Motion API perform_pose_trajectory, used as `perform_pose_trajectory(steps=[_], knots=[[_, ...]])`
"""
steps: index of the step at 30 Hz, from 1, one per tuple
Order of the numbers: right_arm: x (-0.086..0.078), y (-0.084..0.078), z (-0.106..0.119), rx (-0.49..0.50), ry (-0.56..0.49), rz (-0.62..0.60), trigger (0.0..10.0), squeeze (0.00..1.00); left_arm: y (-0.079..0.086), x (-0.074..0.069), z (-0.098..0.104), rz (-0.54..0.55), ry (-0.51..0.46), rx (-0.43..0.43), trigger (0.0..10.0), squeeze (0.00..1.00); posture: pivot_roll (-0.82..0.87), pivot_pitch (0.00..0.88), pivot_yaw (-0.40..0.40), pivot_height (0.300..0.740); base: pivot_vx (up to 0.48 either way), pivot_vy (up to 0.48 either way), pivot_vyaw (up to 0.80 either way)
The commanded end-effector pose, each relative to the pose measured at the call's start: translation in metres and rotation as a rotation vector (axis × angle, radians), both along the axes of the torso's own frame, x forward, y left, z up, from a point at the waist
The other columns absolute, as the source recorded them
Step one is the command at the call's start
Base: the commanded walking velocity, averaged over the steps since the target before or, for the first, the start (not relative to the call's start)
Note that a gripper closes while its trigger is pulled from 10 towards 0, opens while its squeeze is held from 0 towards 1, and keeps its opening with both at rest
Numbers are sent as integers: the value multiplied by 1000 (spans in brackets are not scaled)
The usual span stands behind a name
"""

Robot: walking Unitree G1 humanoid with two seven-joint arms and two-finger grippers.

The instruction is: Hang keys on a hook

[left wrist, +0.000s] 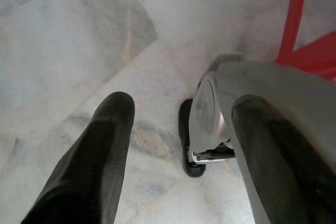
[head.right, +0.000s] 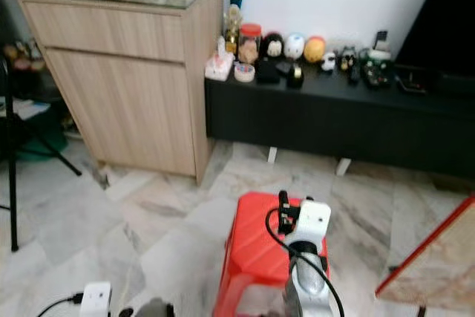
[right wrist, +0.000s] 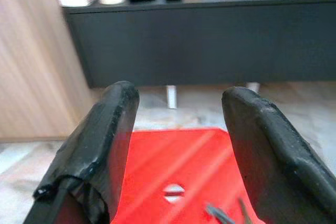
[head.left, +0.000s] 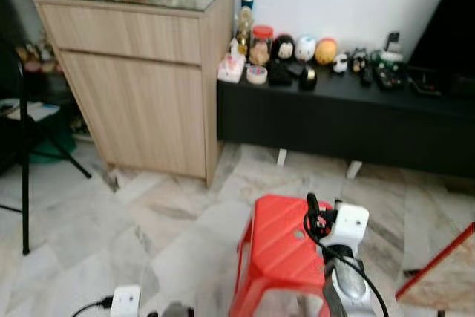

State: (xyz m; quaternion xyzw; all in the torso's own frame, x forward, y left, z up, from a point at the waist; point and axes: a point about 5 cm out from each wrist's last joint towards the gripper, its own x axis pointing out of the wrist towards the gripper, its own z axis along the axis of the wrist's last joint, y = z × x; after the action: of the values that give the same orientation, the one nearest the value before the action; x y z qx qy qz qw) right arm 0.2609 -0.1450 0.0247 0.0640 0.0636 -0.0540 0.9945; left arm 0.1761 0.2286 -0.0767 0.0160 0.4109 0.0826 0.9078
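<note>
A red plastic stool (head.left: pixel 278 254) stands on the marble floor just in front of me. My right gripper (right wrist: pixel 181 94) hovers open over its top, nothing between the two black fingers (right wrist: pixel 105 135). Small metal pieces that look like keys (right wrist: pixel 226 214) lie on the stool beside its centre hole (right wrist: pixel 173 192). The white wrist of my right arm (head.left: pixel 349 224) rises over the stool's right side. My left gripper (left wrist: pixel 184 103) hangs low and open above the floor, next to a silver part of my own body (left wrist: pixel 262 87).
A light wooden cabinet (head.left: pixel 141 79) stands at the back left. Beside it runs a low black console (head.left: pixel 341 113) with figurines on top. A black chair (head.left: pixel 22 154) is at the left, the white wrist of my left arm is above the floor, and a red-edged board (head.left: pixel 441 276) leans at the right.
</note>
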Motion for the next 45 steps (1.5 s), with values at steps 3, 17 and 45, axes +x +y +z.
perform_pose_trajectory(steps=[3,17,45], knots=[[3,-3,2,-8,-4,-5,10000,0,-4,-4,-3,-3,4,-6,10000,0,63,4,-74,633,0,0,0],[3,-1,1,-3,-1,0,10000,0,-1,-7,-4,-8,20,-7,10000,0,62,0,-71,633,0,0,0],[3,-2,-1,-14,15,-9,10000,0,0,-6,-3,-5,21,-2,10000,0,60,2,-71,633,273,0,0]])
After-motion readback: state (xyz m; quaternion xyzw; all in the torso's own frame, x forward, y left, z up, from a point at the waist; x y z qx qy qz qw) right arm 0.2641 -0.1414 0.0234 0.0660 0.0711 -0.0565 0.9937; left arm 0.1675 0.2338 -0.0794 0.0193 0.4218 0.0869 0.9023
